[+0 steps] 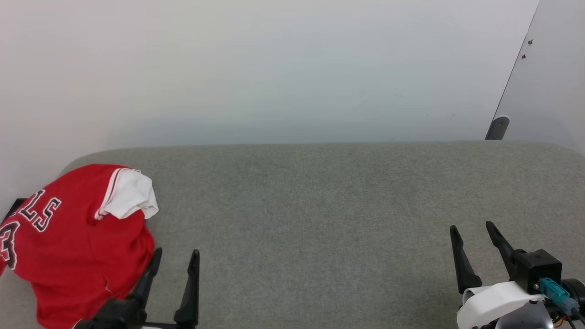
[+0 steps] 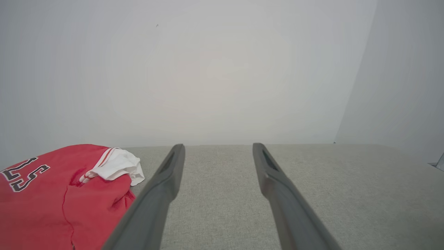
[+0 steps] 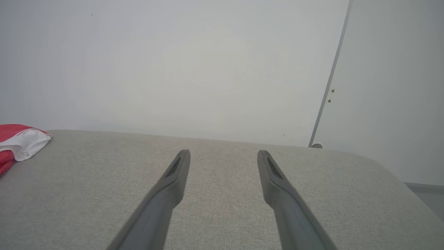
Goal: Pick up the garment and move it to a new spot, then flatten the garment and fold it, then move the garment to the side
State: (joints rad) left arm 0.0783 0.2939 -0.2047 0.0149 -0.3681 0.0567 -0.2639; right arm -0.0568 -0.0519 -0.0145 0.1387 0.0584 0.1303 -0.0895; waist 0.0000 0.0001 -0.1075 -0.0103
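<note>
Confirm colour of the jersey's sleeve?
White. The sleeve lies bunched on the red jersey; the head view shows it best.

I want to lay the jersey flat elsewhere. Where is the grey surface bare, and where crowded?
The grey surface is bare from the jersey rightward to its far end, bordered by the wall behind. The widest patch lies between the left hand and right hand, both open. Crowded: the left end, where the jersey lies bunched.

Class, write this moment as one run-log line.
garment: bunched at left end of grey surface, unheld | left claw: open, at its edge | right claw: open, far right
</note>
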